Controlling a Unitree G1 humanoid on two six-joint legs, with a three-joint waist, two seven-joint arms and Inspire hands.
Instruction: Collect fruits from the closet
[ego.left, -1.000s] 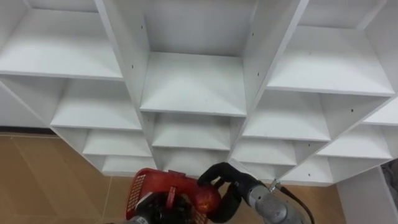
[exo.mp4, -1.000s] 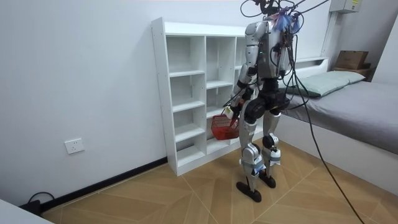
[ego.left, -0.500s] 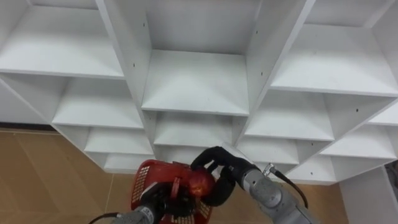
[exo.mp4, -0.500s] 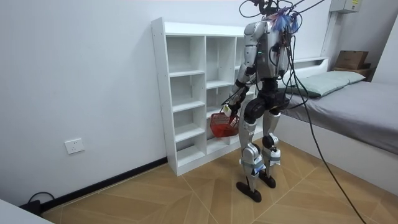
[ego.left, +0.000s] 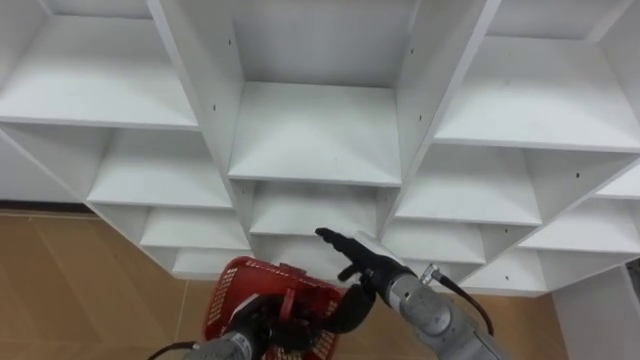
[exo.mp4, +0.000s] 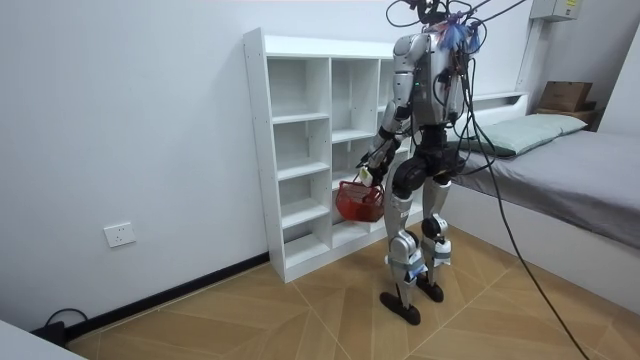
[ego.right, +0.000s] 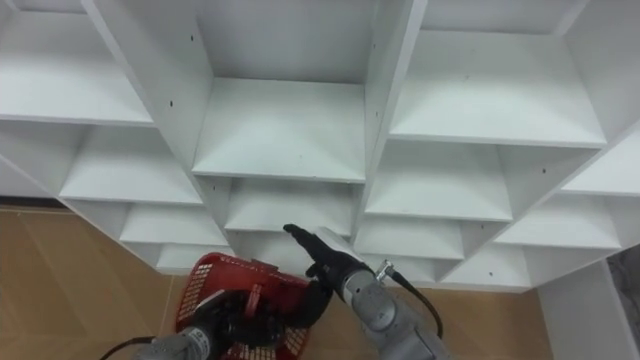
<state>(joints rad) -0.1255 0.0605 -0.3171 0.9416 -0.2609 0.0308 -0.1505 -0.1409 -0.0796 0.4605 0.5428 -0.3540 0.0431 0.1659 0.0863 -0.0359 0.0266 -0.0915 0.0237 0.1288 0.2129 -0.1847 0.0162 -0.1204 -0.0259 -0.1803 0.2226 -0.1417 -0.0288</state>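
I hold a red plastic basket (ego.left: 228, 298) low in front of the white closet (ego.left: 315, 130). My left hand (ego.left: 258, 326) is curled round the basket's handle from below. Over the basket's right rim my right hand (ego.left: 366, 266) is open, with straight fingers pointing toward the shelves and nothing in it. The basket's inside is dark and I cannot make out any fruit there. The shelf compartments in front of me hold nothing. The room view shows me standing upright at the closet with the basket (exo.mp4: 359, 201) at hip height.
Wooden floor (ego.left: 60, 280) lies left of and below the closet. In the room view a bed (exo.mp4: 570, 170) stands behind me to that view's right, and a white wall (exo.mp4: 130, 120) runs along its left.
My right hand had its fingers curled round a red fruit over the basket; its fingers are now straight and the fruit is gone from it. The basket sits slightly higher.
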